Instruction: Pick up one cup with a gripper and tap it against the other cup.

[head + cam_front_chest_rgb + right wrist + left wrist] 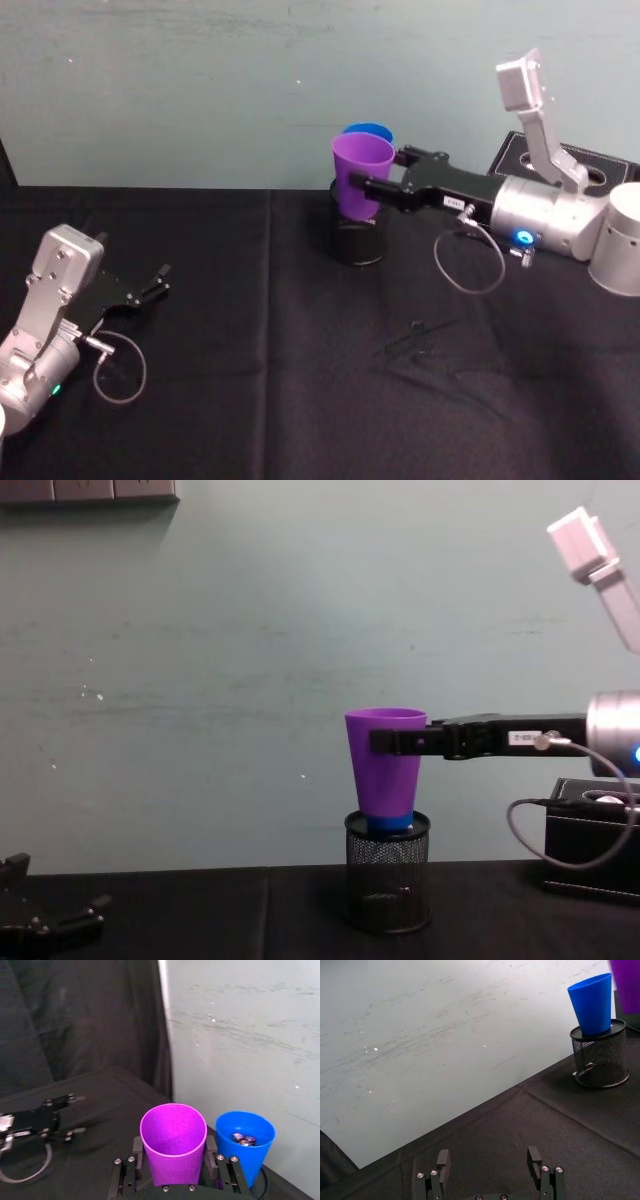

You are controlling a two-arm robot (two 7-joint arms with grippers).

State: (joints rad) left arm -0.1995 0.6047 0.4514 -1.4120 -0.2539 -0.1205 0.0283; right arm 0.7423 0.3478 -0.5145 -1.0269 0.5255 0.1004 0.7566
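My right gripper (385,172) is shut on the purple cup (362,170), one finger on each side just below its rim, and holds it upright in the air. In the chest view the purple cup (385,770) hangs just over the black mesh pot (388,875) and hides most of the blue cup (390,823). The blue cup (245,1145) stands on top of that pot, right beside the purple cup (173,1145); I cannot tell whether they touch. A few small dark things lie inside the blue cup. My left gripper (160,278) rests open, low at the table's left.
The black mesh pot (357,240) stands at the back middle of the black tablecloth, near the pale wall. A black box (560,160) sits at the back right, behind my right arm. A loose cable loop hangs under the right wrist.
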